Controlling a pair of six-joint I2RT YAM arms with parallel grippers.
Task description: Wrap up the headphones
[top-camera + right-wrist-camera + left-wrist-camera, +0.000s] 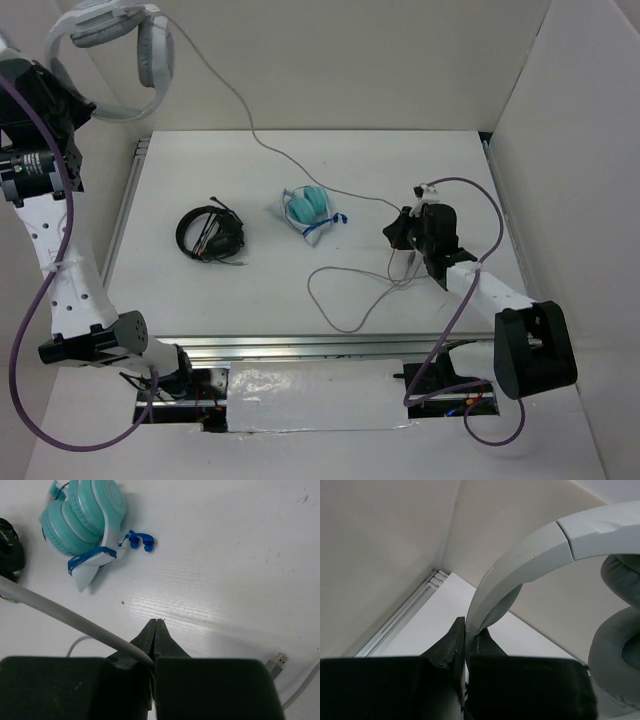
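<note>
The white headphones [110, 45] hang high at the back left, held by the headband [520, 565] in my left gripper [75, 108], which is shut on it [465, 625]. A grey earcup [620, 645] shows at the right of the left wrist view. The thin grey cable [230, 95] runs from the headphones down to my right gripper [397, 233], low over the table's right side. The right gripper [156, 622] is shut, and the cable [65, 615] enters its jaws from the left. The remaining cable lies in loops [340, 295] on the table, its plug [277, 661] near the gripper.
Small teal headphones [308, 208] lie mid-table and also show in the right wrist view [82, 522]. A black coiled headset [210, 234] lies left of them. White walls enclose the back and sides; a metal rail [130, 200] runs along the left edge.
</note>
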